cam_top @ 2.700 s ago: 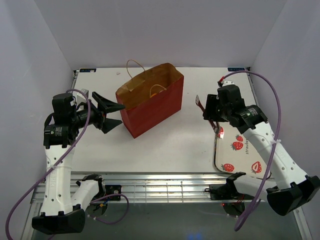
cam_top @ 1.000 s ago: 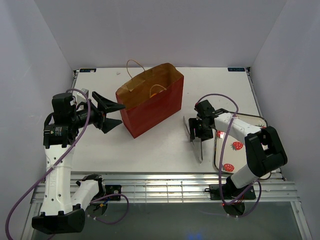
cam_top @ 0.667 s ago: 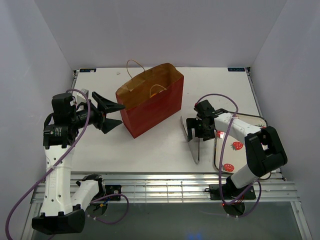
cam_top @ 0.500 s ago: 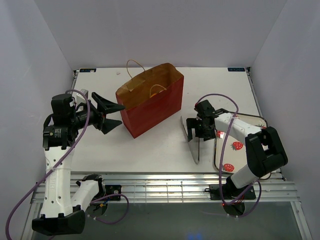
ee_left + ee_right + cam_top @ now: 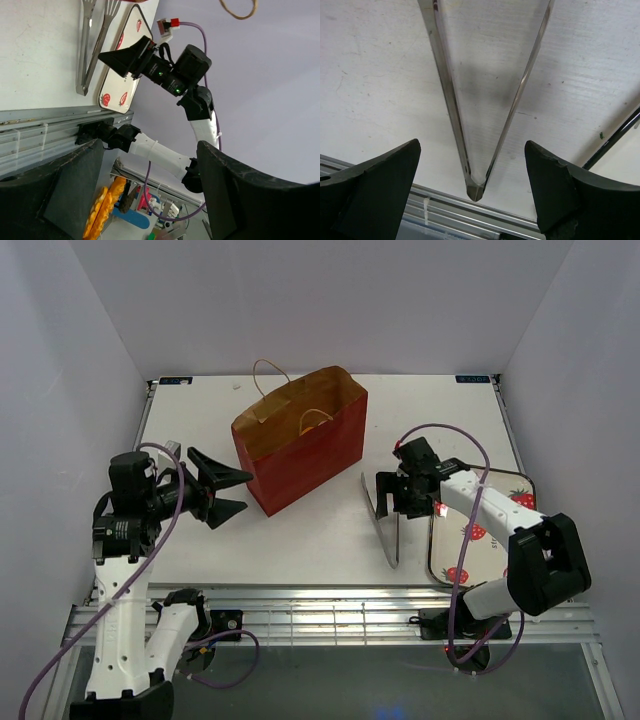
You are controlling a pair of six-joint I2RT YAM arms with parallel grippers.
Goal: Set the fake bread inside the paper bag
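Toward the far edge of the white worktop [image 5: 300, 540], a little left of its middle: tall red-brown paper bag [image 5: 300, 455] with tan inside and two looped tan cord handles, upright, mouth open upward. Whereabouts of the fake bread: cannot tell, the bag's interior mostly hidden from above.

Just beside the bag's near-left corner, raised off the surface: left tool [image 5: 247, 490], black fingers spread apart, nothing between them, pointing toward the right edge, clear of the bag.

Between the bag and the right edge, flat on the worktop: long silver metal tongs [image 5: 385, 530], V-shaped, joined end toward the near edge, open ends toward the far edge. Low over the open ends: right tool [image 5: 392, 495], fingers spread wide, both tong arms running between them in the wrist view, no clamp on either.

Along the right edge, toward the near-right corner: white rounded tray [image 5: 445, 540] with red strawberry prints, just beside the tongs, partly under the right arm.
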